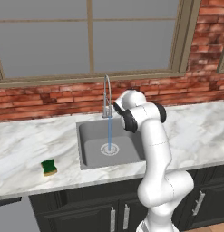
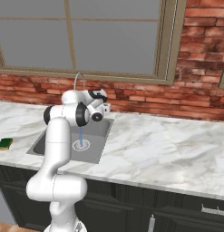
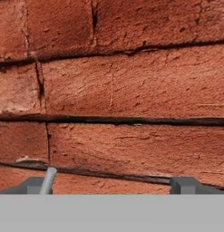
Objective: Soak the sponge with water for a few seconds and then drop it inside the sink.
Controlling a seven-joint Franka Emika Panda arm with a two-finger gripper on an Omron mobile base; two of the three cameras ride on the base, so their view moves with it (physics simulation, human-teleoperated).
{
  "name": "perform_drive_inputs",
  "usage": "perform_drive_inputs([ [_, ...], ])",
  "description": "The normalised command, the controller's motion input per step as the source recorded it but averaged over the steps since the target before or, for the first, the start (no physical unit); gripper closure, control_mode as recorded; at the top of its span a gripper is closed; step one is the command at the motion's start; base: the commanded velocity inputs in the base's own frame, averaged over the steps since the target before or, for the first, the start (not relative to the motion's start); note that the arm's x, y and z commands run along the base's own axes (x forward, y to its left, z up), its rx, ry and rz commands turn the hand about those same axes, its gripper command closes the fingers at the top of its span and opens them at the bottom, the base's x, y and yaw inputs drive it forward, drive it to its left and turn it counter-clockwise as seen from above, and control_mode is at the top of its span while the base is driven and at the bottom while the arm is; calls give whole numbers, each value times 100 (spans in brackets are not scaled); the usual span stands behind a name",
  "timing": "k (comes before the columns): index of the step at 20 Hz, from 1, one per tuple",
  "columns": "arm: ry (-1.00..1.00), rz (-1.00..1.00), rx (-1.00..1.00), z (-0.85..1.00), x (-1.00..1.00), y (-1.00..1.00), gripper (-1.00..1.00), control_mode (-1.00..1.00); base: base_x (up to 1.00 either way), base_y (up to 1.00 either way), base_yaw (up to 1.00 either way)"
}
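End effector (image 3: 112, 185) spread wide, 2 dark fingertips (image 3: 185, 184) far apart at the bottom of the hand view, nothing between them, nothing held or touched. It points at the red brick wall (image 3: 122, 81) close up; a thin pale grey rod (image 3: 47, 180) crosses in front of the left tip, cannot tell if they touch. In the right base view the end effector (image 2: 105, 106) sits above the back edge of the sink, near the wall.

Small rectangular sponge with dark green top and yellow-orange bottom (image 1: 49, 167) lies flat on the white marble desk (image 1: 22, 145), left of the sink near the front edge, well apart from the end effector. Same sponge (image 2: 4, 144) at far left in the right base view.

Square grey matte sink with round silver drain (image 1: 91, 136) is set in the desk. Slim silver gooseneck tap (image 1: 107, 93) stands at its back rim. Thin pale-blue stream of water (image 1: 109, 133) falls straight down from the tap onto the drain. White robot arm (image 1: 154, 149) rises in front of the sink's right side.
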Motion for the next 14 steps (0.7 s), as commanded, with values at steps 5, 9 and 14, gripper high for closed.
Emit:
perform_drive_inputs([
  [5,0,0,1,0,0,-37,-100,-100,0,0,0],
  [9,0,-1,4,0,0,-39,-100,-100,0,0,0],
  [14,3,-2,0,0,0,-40,-100,-100,0,0,0],
])
